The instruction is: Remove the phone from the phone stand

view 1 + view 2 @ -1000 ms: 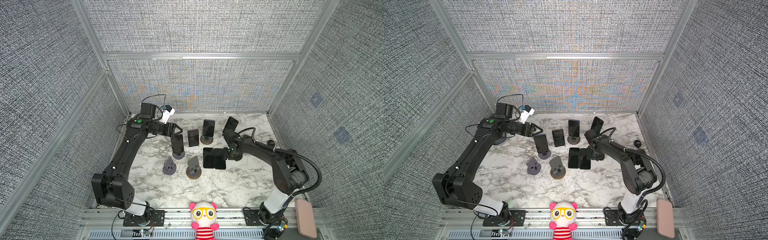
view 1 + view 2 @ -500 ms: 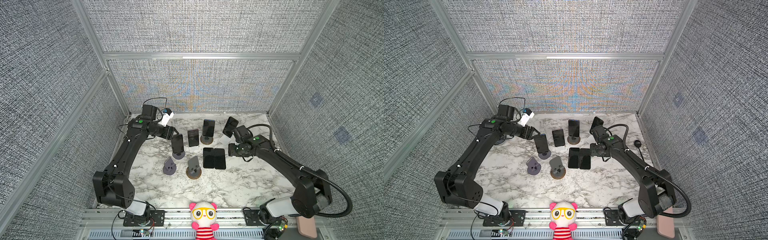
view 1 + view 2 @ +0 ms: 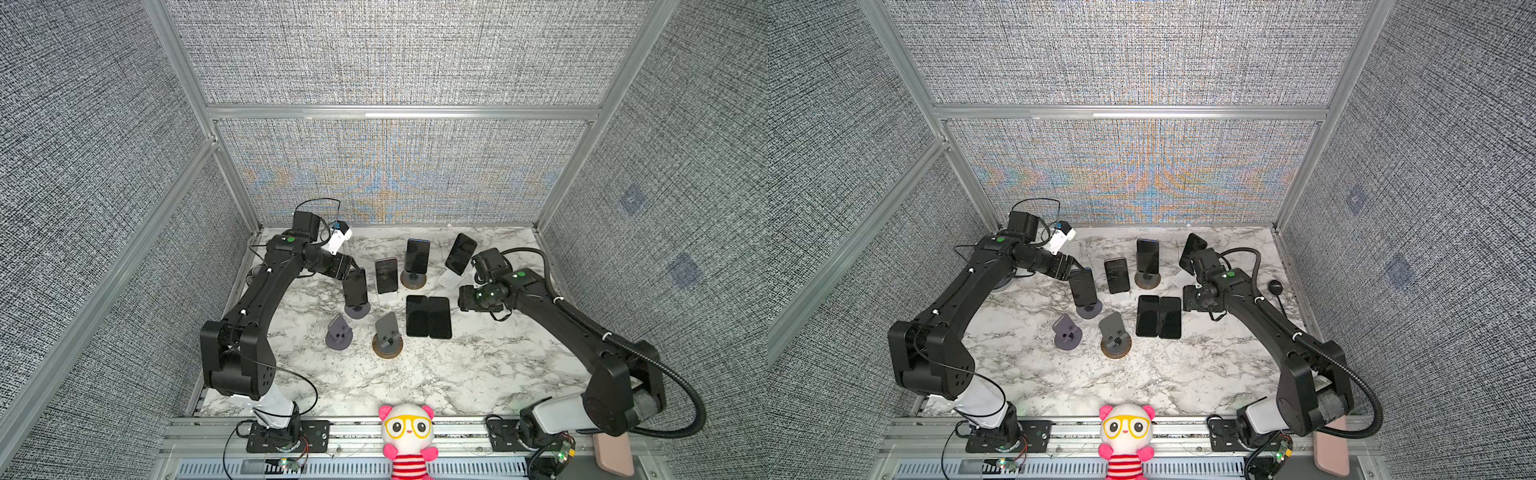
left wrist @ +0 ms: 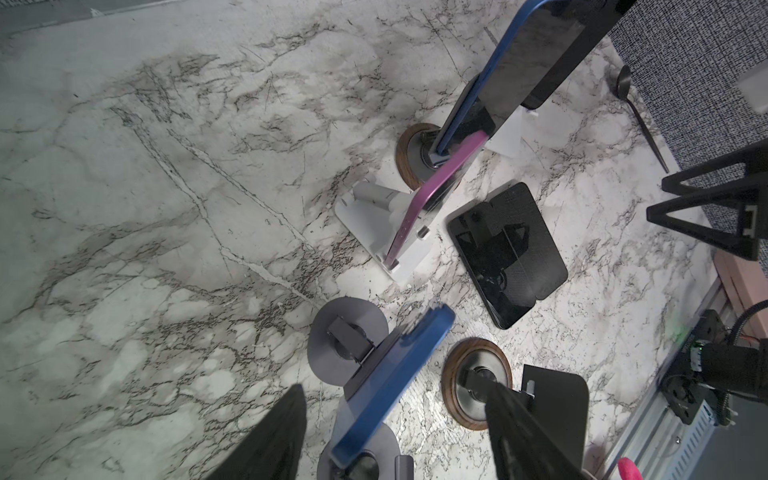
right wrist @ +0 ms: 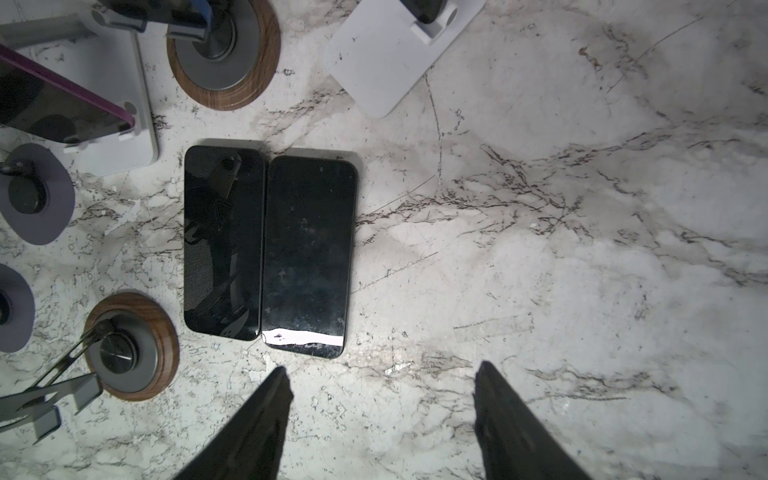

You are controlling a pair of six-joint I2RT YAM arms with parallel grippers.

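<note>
Both arms have shifted. The right pincer (image 5: 383, 372) has drawn back from the two flat phones (image 5: 270, 249), jaws apart over the bare surface (image 3: 457, 374). The left pincer (image 4: 395, 390) has closed in astride the blue phone (image 4: 415, 345), jaws apart and not yet clamped. That phone still leans in its grey stand (image 4: 332, 353). An off-centre squeeze or sideways pull could topple the stand into its neighbours.

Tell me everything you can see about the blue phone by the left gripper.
The blue phone has a glossy blue frame and a dark, unlit screen. It leans back on a grey round-based stand, leftmost of the propped phones. The open left gripper straddles its top edge, gaps showing either side.
</note>
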